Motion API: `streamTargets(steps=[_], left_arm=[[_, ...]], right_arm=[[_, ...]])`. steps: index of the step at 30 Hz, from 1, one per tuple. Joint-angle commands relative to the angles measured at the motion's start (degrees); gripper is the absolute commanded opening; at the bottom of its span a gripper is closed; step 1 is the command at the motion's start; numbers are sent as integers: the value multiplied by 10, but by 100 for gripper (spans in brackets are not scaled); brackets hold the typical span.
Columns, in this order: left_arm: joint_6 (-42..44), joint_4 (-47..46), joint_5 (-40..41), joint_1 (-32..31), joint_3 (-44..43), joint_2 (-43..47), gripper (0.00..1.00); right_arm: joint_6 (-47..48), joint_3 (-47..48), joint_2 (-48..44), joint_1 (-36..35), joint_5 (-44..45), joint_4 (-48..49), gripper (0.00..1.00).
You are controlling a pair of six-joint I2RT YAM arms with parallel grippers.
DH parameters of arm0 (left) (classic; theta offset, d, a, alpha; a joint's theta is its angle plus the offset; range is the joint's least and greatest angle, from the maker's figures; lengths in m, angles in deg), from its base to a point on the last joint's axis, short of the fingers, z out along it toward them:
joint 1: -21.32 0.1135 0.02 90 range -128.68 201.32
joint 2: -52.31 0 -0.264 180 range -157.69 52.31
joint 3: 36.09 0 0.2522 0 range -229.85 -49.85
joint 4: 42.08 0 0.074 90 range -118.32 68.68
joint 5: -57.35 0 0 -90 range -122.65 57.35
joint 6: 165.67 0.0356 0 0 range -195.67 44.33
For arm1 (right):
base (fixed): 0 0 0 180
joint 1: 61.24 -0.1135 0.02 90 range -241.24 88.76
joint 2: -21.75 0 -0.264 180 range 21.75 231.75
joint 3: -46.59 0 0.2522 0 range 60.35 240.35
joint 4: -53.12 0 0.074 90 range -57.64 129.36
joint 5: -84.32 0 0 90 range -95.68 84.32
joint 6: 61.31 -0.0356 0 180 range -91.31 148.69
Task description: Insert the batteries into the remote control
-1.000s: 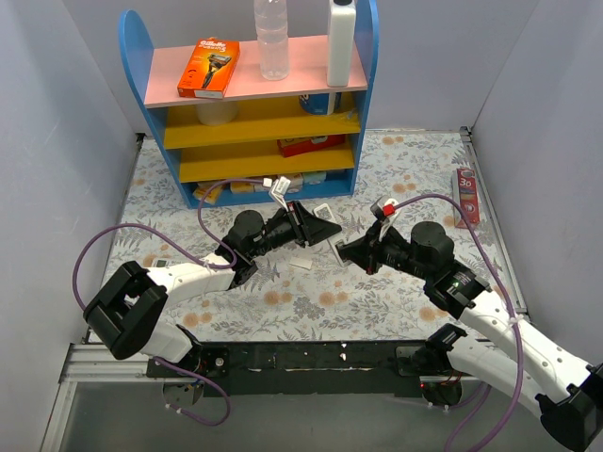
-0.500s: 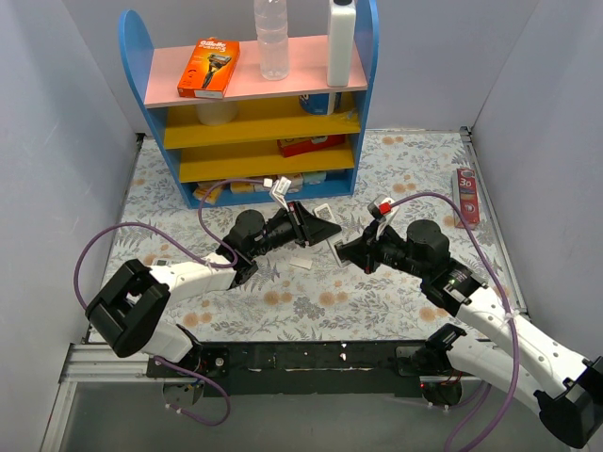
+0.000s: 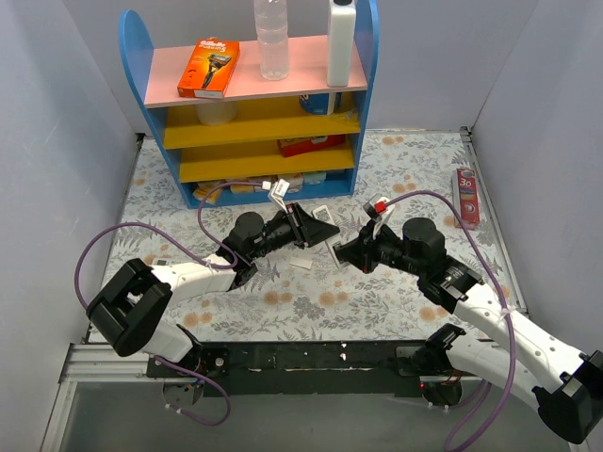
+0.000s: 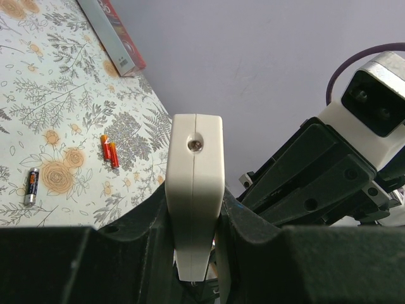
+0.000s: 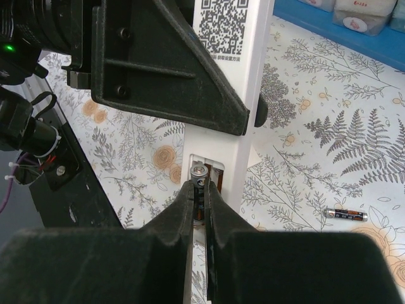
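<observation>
My left gripper is shut on the white remote control and holds it off the table, tilted. In the left wrist view the remote stands edge-on between the jaws. In the right wrist view its back shows a QR label and an open battery bay. My right gripper is shut on a dark battery, metallic end up, right at the bay's mouth. A second battery lies on the flowered cloth to the right; it also shows in the left wrist view.
A small flat white cover plate lies on the cloth below the grippers. Two small red-orange cells lie nearby. A blue shelf unit stands at the back. A red toothpaste box lies at the right edge.
My right gripper has moved a little to the left with the battery, closer to the remote. The left arm has barely moved.
</observation>
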Motion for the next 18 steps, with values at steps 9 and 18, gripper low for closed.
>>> streamTargets(steps=[9,18], left_arm=[[-38,-93,-7,-5,-13,20,0],[-48,-103,-5,-5,-3,21,0]], right_arm=[[8,11,20,-7,-17,-36,19],[9,15,13,-8,-13,-43,22]])
